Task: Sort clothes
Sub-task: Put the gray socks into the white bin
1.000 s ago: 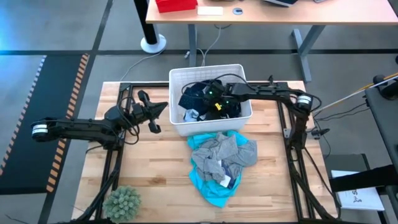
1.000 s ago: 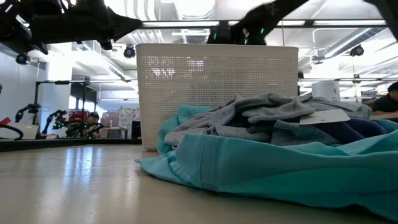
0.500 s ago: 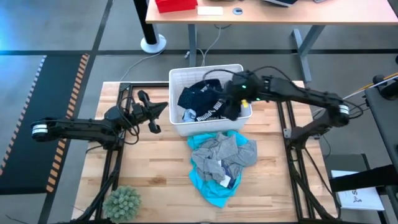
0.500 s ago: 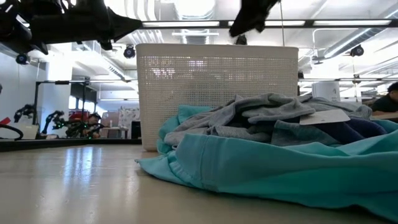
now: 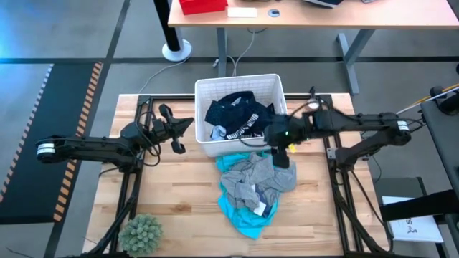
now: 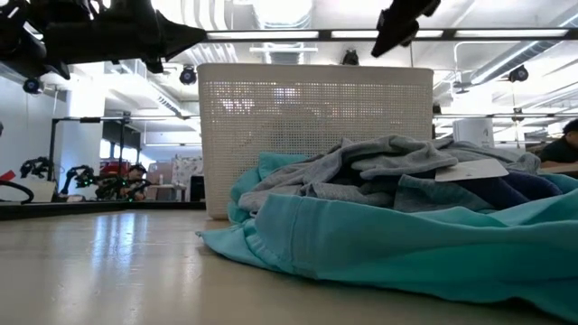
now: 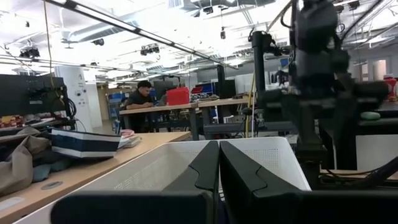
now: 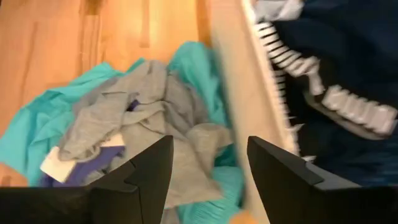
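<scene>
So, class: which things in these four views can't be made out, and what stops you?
- Low view: basket contents, hidden by its wall.
- High view: right gripper fingers too small; the dark shape there may be a garment or the gripper.
- Low view: turquoise garment cut off by the edge.
- Right wrist view: waistband lettering blurred.

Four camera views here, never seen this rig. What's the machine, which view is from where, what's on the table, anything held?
Two dark robot arms sort clothes at a wooden table. One camera looks straight down, one sits at tabletop height, one rides each wrist. A white basket holds dark garments; a grey and turquoise pile lies in front of it, and a fuzzy green ball sits at a corner. The right tool hangs open and empty over the pile by the basket's edge. The left tool waits shut beside the basket.
</scene>
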`<action>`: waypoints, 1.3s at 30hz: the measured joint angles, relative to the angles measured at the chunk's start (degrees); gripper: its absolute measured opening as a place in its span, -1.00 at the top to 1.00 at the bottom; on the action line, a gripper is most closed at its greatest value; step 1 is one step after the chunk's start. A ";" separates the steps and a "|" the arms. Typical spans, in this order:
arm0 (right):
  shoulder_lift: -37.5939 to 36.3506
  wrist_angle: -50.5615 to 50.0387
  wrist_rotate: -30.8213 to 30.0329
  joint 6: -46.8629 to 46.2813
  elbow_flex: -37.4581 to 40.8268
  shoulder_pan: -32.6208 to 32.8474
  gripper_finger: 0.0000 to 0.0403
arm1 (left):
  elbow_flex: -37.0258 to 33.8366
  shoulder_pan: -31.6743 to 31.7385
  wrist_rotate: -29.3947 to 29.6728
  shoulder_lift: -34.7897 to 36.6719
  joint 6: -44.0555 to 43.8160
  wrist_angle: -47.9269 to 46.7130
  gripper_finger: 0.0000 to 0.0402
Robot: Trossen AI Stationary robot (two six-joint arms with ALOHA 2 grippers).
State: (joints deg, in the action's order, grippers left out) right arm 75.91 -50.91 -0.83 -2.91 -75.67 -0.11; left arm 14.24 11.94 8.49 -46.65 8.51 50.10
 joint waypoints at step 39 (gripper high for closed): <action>23.76 36.18 -0.26 -26.46 14.53 18.00 0.25 | 0.00 0.07 -0.04 -1.07 0.56 1.34 1.00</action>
State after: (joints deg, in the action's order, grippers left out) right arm 99.66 -14.73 -1.09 -29.37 -61.14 17.89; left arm 14.24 12.01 8.45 -47.72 9.08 51.44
